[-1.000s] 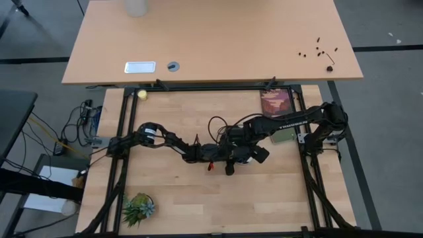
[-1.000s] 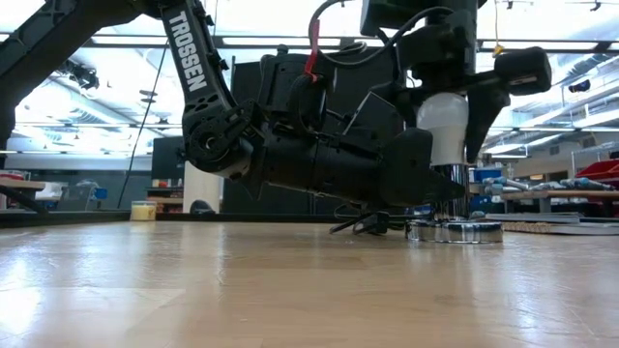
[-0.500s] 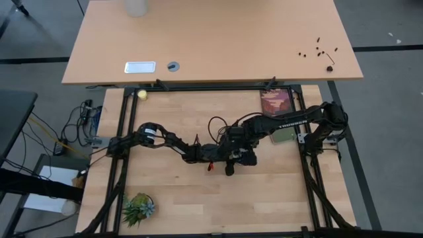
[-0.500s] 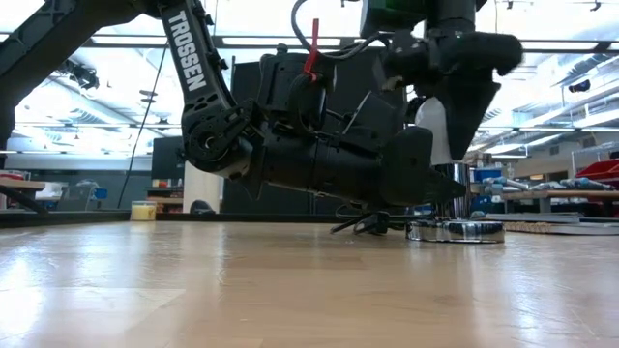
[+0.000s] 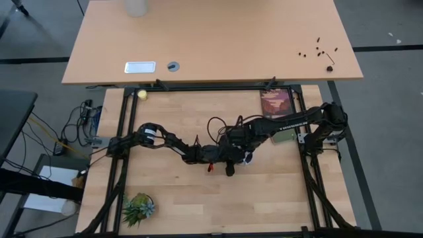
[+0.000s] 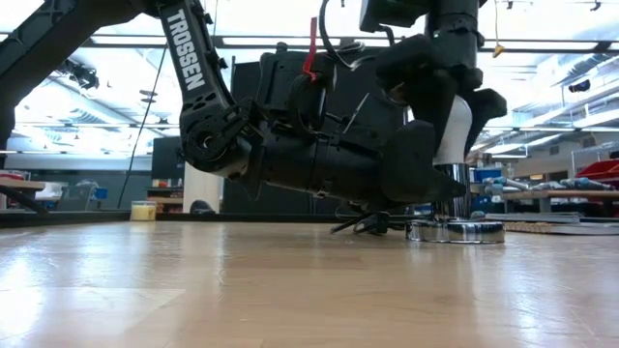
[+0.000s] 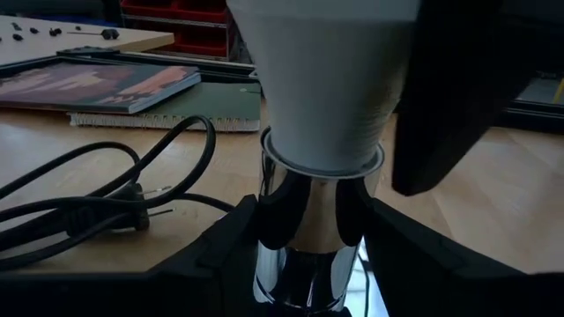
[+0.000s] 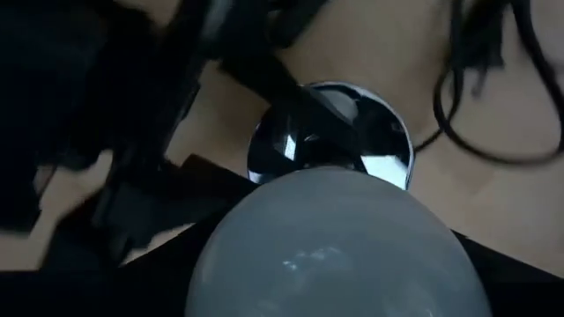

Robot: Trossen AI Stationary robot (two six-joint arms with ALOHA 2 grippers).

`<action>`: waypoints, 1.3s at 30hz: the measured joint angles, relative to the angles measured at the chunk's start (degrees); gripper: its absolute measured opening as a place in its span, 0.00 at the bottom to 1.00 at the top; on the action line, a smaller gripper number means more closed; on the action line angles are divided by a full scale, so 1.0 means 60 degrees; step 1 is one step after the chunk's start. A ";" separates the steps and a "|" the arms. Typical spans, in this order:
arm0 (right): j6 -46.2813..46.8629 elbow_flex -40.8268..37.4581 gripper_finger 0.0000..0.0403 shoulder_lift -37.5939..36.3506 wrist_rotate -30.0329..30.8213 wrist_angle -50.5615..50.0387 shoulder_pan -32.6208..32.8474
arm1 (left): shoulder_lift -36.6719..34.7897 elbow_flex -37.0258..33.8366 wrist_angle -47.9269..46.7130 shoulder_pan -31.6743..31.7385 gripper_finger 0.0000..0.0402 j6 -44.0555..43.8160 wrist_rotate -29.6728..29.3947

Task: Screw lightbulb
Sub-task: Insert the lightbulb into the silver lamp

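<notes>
The white lightbulb [image 6: 456, 130] stands upright on a chrome socket, whose stem [image 7: 304, 220] rises from a round base disc [image 6: 455, 232] resting on the table. The bulb's dome [image 8: 335, 246] shows in the right wrist view, with the disc [image 8: 352, 123] under it. My left gripper [image 6: 426, 184] lies low and level at the stem. My right gripper [image 6: 450, 101] hangs over the bulb, pointing down. In the high view both grippers meet at the table's middle [image 5: 238, 157]. My left gripper pinches the socket's chrome stem [image 7: 273, 224] between its two fingers [image 7: 231, 242], just under the bulb. The fingers come in level from the table's left and lie across the upright stem. The socket's disc stays on the table. My right gripper holds the bulb's white body [image 7: 379, 106] between its two fingers [image 7: 449, 97], coming from above and pointing down. The bulb stands upright, its lower end in the socket.
A black cord [image 7: 106, 202] lies looped on the table beside the socket. Books [image 5: 276, 100] lie at the far right, a small plant [image 5: 139, 208] at the near left, a small yellow tub [image 5: 141, 94] at the far left. A second table [image 5: 211, 39] stands beyond.
My right gripper has rolled about a quarter turn around the upright bulb while staying over it. Its fingers stood at the bulb's two sides in the low view; now one is in front of the bulb. Bulb and socket stand where they were.
</notes>
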 joint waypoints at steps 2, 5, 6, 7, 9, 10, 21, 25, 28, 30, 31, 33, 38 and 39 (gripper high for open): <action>0.1048 0.0002 0.68 0.0000 -0.0065 -0.0100 0.0008 | 0.0000 0.0001 0.0000 0.0000 0.48 -0.0003 0.0005; 0.2546 0.0007 0.70 0.0000 -0.0336 -0.0413 0.0036 | 0.0000 0.0004 0.0007 0.0010 0.48 -0.0036 0.0043; 0.2957 0.0007 0.69 0.0012 -0.0363 -0.0481 0.0037 | 0.0000 0.0010 -0.0008 0.0021 0.48 -0.0045 0.0069; 0.3306 0.0007 0.69 0.0015 -0.0351 -0.0501 0.0037 | 0.0000 0.0011 0.0000 0.0022 0.48 -0.0045 0.0075; 0.3998 0.0007 0.68 0.0015 -0.0347 -0.0529 0.0036 | 0.0000 0.0011 0.0004 0.0025 0.48 -0.0062 0.0077; 0.4223 0.0007 0.67 0.0015 -0.0331 -0.0522 0.0033 | 0.0000 0.0015 0.0000 0.0029 0.48 -0.0064 0.0077; 0.4463 0.0018 0.71 0.0000 -0.0128 -0.0372 0.0004 | 0.0000 0.0015 -0.0059 0.0029 0.48 -0.0056 0.0085; 0.4474 0.0306 0.76 -0.0011 0.0023 -0.0559 0.0054 | 0.0000 0.0015 -0.0102 0.0040 0.48 -0.0056 0.0059; 0.4481 0.0691 0.78 -0.0055 0.0232 -0.0945 0.0117 | -0.0004 0.0015 -0.0142 0.0044 0.48 -0.0053 0.0035; 0.4481 0.1012 0.79 -0.0055 0.0374 -0.1401 0.0203 | -0.0004 0.0015 -0.0150 0.0041 0.48 -0.0049 0.0036; 0.4481 0.1171 0.79 -0.0058 0.0460 -0.1543 0.0262 | -0.0007 0.0015 -0.0159 0.0040 0.48 -0.0049 0.0037; 0.4497 0.1393 0.79 -0.0062 0.0641 -0.1754 0.0389 | -0.0007 0.0015 -0.0164 0.0040 0.48 -0.0045 0.0037; 0.4745 0.1912 0.79 -0.0065 0.0783 -0.2250 0.0794 | -0.0018 0.0018 -0.0260 0.0040 0.48 -0.0024 0.0056; 0.4747 0.2003 0.79 -0.0062 0.0956 -0.2340 0.0931 | -0.0018 0.0021 -0.0290 0.0040 0.48 -0.0024 0.0062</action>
